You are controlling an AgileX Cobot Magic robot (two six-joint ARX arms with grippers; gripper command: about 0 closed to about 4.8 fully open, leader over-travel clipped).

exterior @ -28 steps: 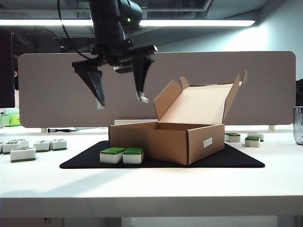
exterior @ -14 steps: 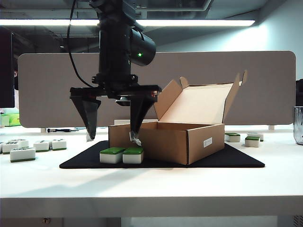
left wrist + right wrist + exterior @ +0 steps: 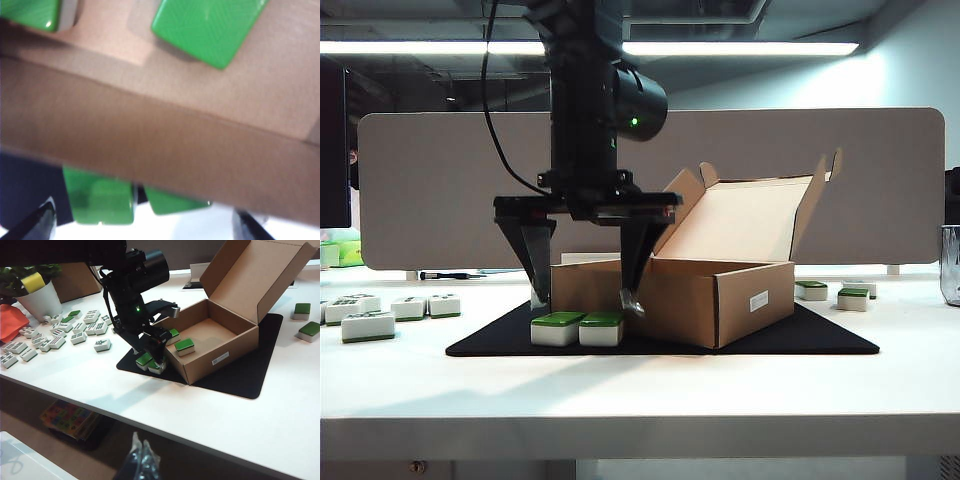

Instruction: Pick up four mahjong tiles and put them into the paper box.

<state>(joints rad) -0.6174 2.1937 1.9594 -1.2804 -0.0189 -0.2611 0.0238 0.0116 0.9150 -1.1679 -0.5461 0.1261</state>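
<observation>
Two mahjong tiles (image 3: pixel 558 328) (image 3: pixel 602 328), green side up, lie side by side on the black mat against the left wall of the paper box (image 3: pixel 720 300). My left gripper (image 3: pixel 584 302) hangs open just above them, one finger on each outer side and nothing between. The left wrist view shows the same pair (image 3: pixel 102 200) (image 3: pixel 172 202) past the box wall (image 3: pixel 150 145), and two more tiles (image 3: pixel 207 27) (image 3: pixel 30 12) on the box floor. My right gripper (image 3: pixel 140 450) is shut and empty, off the table's front edge, looking at the box (image 3: pixel 225 352).
The black mat (image 3: pixel 820 335) lies under the box, whose lid stands open behind. Several loose tiles (image 3: pixel 370 315) lie at the left and a few more (image 3: pixel 840 293) at the right. A white plant pot (image 3: pixel 42 300) stands beyond the left tiles. A glass (image 3: pixel 950 265) sits at the right edge.
My left gripper has come down from high above the table and shifted right, from beside the box lid to just over the two tiles on the mat. It stayed open.
</observation>
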